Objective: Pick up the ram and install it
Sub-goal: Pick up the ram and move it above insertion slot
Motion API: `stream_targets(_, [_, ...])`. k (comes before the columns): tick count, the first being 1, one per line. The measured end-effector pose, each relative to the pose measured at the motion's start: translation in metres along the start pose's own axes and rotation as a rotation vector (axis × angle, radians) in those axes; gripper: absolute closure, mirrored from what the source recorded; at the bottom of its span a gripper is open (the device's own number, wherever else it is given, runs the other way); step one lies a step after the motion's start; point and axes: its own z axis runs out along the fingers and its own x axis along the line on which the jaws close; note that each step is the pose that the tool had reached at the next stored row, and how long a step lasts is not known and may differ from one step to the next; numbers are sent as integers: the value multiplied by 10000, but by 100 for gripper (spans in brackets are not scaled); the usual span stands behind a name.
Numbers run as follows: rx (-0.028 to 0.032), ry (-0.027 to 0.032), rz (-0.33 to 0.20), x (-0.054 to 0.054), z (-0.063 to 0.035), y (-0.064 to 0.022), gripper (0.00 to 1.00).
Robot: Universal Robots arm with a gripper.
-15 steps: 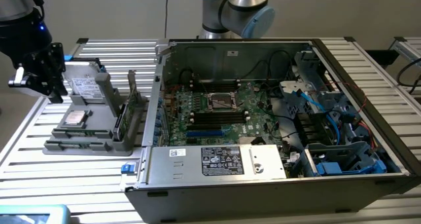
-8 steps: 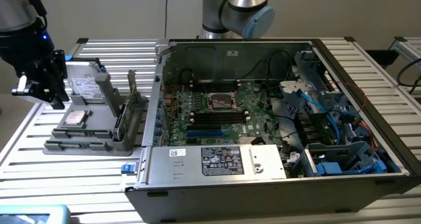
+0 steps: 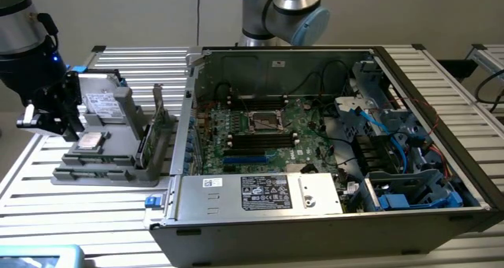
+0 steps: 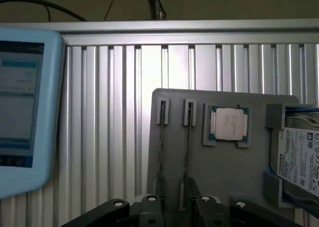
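Two ram sticks stand on edge in slots of a grey holder (image 4: 234, 187); in the wrist view I see them edge-on as thin lines, one stick (image 4: 161, 149) beside the other stick (image 4: 187, 149). In the exterior view the ram (image 3: 146, 143) stands at the holder's side nearest the camera. My gripper (image 4: 178, 206) hovers above the holder, open, its dark fingers (image 4: 152, 204) apart, with the end of the second stick lined up in the gap. Nothing is held. In the exterior view the gripper (image 3: 55, 117) hangs over the holder's far-left side.
The holder also carries a processor chip (image 4: 228, 123) and a hard drive (image 4: 299, 159). A blue-framed tablet (image 4: 25, 112) lies on the slatted table. At the exterior view's right stands the open computer case (image 3: 315, 226), with black memory slots (image 3: 260, 141) on its motherboard.
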Motion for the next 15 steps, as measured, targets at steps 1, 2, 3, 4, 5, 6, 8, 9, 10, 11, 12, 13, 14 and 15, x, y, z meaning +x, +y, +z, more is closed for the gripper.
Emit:
stream_targets(1, [-1, 1, 0, 5, 17, 0, 69])
stream_targets(2, [-1, 1, 0, 8, 36, -1, 68])
stream_targets(3, [-2, 2, 1, 11, 53, -2, 68])
stream_targets(4, [-1, 1, 0, 14, 72, -3, 68])
stream_targets(5, [-2, 1, 0, 16, 90, -4, 62])
stream_targets(6, [-2, 1, 0, 18, 108, -4, 62])
stream_targets(8, [-1, 1, 0, 22, 145, -8, 62])
stream_targets(9, [-1, 1, 0, 24, 162, -9, 62])
stream_targets(10, [-1, 1, 0, 25, 180, -11, 62])
stream_targets(11, [-3, 2, 0, 27, 199, -15, 62])
stream_targets(12, [-1, 1, -1, 28, 217, -24, 62])
stream_targets(13, [-1, 1, -1, 28, 235, -37, 62])
stream_targets(14, [-1, 1, 0, 28, 253, -51, 62])
stream_targets(15, [-1, 1, -1, 28, 271, -61, 62])
